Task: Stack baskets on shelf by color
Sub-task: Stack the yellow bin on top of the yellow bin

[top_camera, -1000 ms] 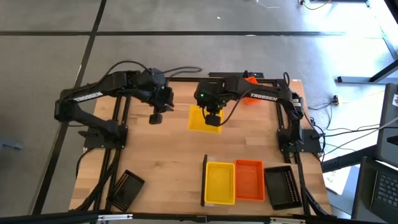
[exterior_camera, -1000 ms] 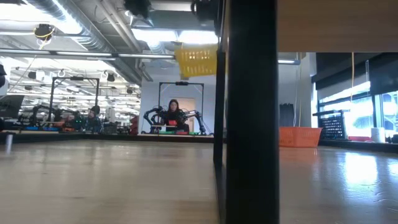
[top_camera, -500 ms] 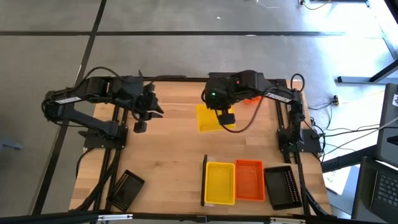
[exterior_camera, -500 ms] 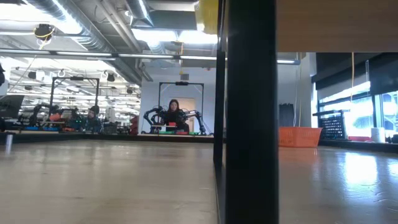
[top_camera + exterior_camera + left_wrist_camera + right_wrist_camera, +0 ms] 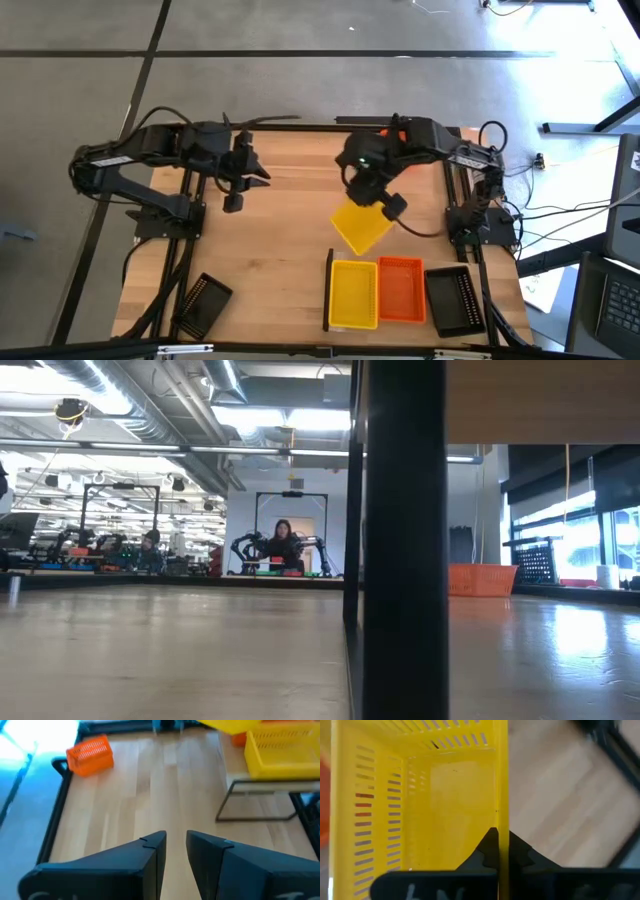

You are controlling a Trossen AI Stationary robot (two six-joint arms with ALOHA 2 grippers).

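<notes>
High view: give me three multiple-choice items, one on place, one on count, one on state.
1. Where is the yellow basket held by the right gripper?
A. just beyond the yellow basket on the shelf
B. at the table's near left corner
C. on the floor

2. How many baskets sit on the shelf?
A. one
B. three
C. four

3. How are the right jaws?
A. wide open
B. shut on the basket's wall
C. out of view

Answers:
A: the held basket hangs tilted under the right gripper, just past the shelf's yellow basket.
B: that one, an orange basket and a black basket rest on the shelf.
B: the right wrist view shows the jaws pinching the yellow wall.
</notes>
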